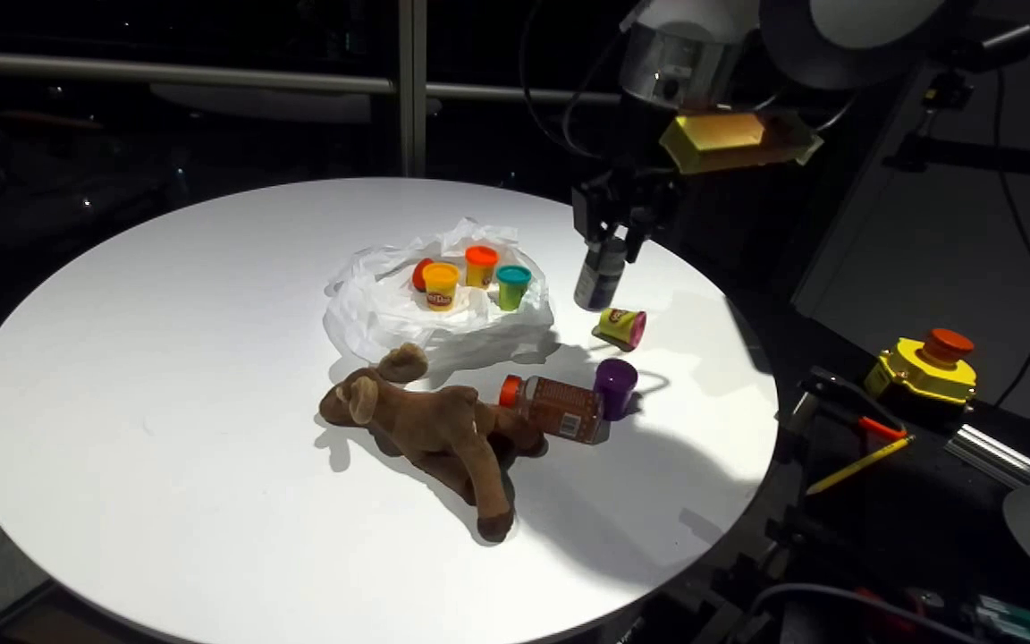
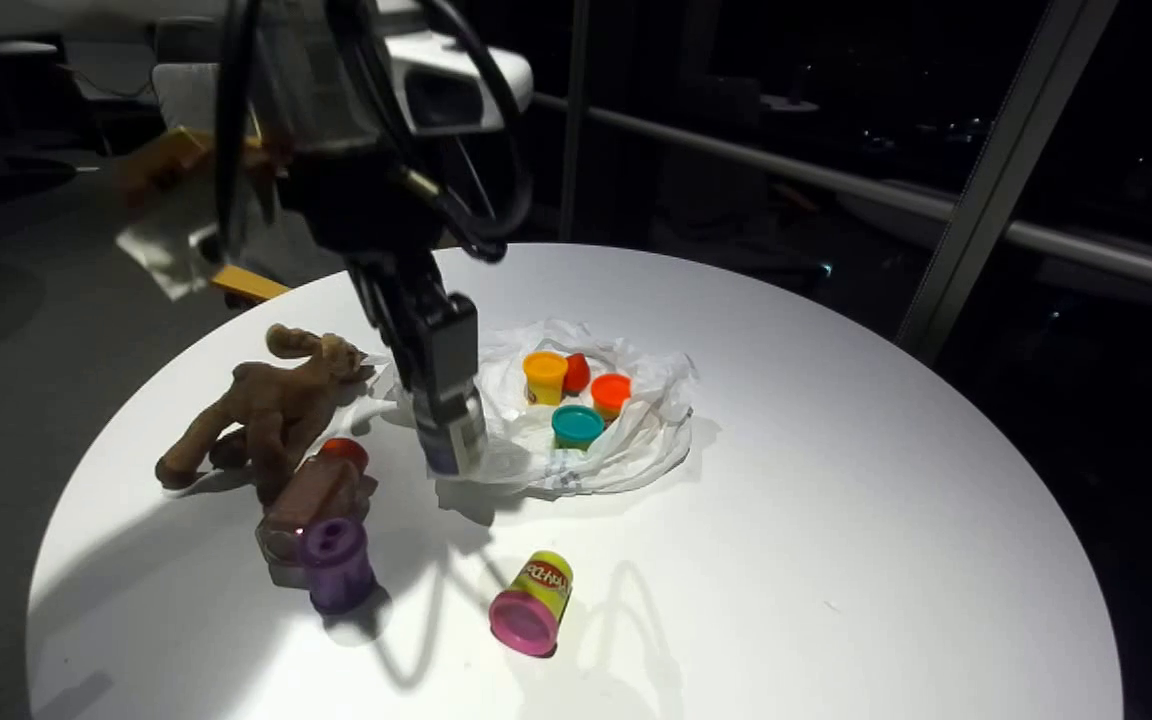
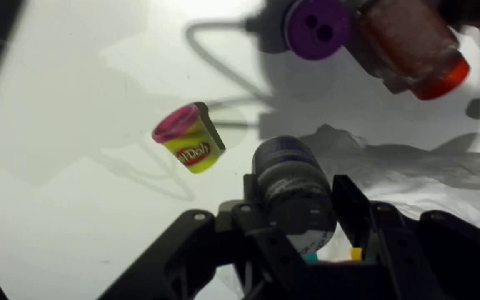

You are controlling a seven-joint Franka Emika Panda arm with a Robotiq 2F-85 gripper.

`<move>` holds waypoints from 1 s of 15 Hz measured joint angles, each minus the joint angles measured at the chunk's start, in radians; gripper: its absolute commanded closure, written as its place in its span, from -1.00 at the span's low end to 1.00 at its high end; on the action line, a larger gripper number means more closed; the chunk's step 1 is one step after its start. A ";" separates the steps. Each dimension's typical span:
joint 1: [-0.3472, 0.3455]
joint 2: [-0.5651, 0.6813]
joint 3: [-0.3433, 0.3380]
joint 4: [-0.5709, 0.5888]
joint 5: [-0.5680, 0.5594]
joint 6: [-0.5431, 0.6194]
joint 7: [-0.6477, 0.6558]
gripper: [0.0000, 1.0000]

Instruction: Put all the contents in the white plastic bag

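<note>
table [image 1: 166,429] — bottle [image 1: 600,277] in fingers [image 3: 350,202], long axis slightly off vertical

The white arm [image 1: 701,20] has black cables [image 2: 233,115] and a black tool [image 3: 297,189].

Wht bag [image 3: 427,189] part-cropped, wrist vw.

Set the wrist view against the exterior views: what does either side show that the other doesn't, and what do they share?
Only the wrist view: bits of printed lettering on the small container, too unclear to make out in the exterior views.

Only the exterior views: the plush toy's head and, in an exterior view, a yellow box with a red button.

Shared: the gripper closed on that container, the white bag (partly, from the wrist), the pink-lidded tub on its side, the purple cup and the orange-capped jar.
</note>
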 measured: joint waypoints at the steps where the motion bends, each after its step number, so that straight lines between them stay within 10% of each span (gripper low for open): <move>1: -0.002 -0.019 0.031 0.028 0.001 -0.021 0.016 0.55; 7: -0.014 0.104 0.153 0.221 0.020 -0.022 0.102 0.55; 15: -0.001 0.416 0.079 0.469 0.023 -0.011 0.127 0.55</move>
